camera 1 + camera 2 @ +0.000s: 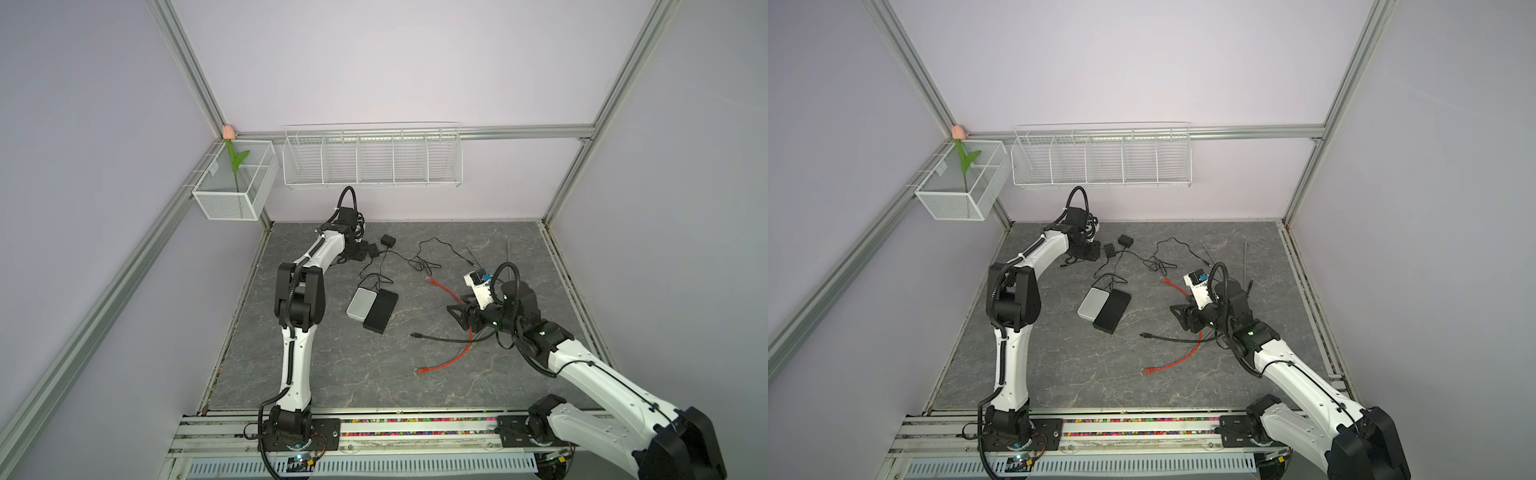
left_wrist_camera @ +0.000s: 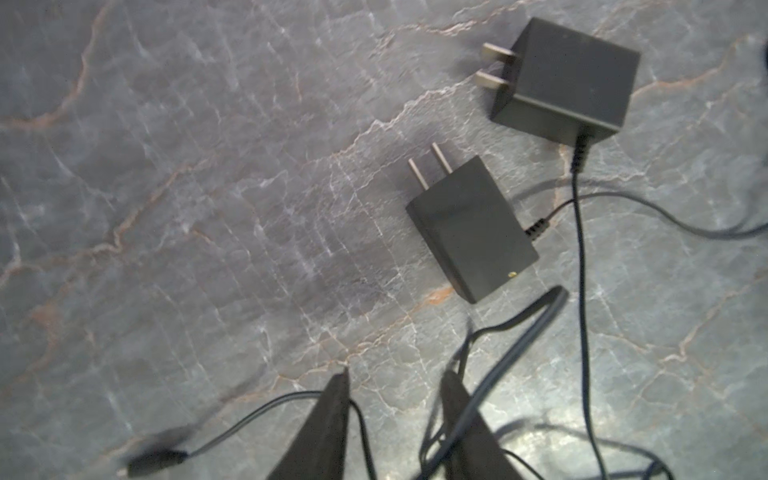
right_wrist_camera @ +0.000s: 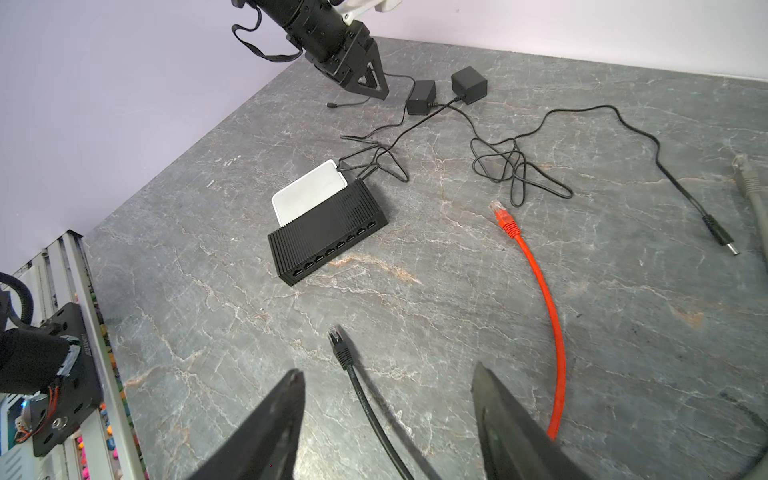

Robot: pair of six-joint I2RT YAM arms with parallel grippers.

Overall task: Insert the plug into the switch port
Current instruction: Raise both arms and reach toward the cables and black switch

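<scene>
The black switch [image 3: 328, 237], with a row of several ports on its front, lies mid-table beside a white box [image 3: 309, 191]; both top views show the switch [image 1: 381, 311] [image 1: 1112, 311]. A black network cable ends in a plug [image 3: 337, 343] on the table. My right gripper [image 3: 386, 374] hovers open, well above that cable and the table. At the back left, my left gripper [image 2: 397, 376] hovers low, its jaws narrowly apart, with thin black wires looping between and across its fingers. One wire ends in a blurred barrel plug [image 2: 153, 459].
Two black power adapters [image 2: 471, 228] [image 2: 567, 75] lie just beyond the left gripper. A red network cable [image 3: 540, 282] curves to the right of the right gripper. A tangle of thin wire [image 3: 511, 170], another barrel plug [image 3: 719, 239] and grey cables [image 3: 748, 178] lie further off.
</scene>
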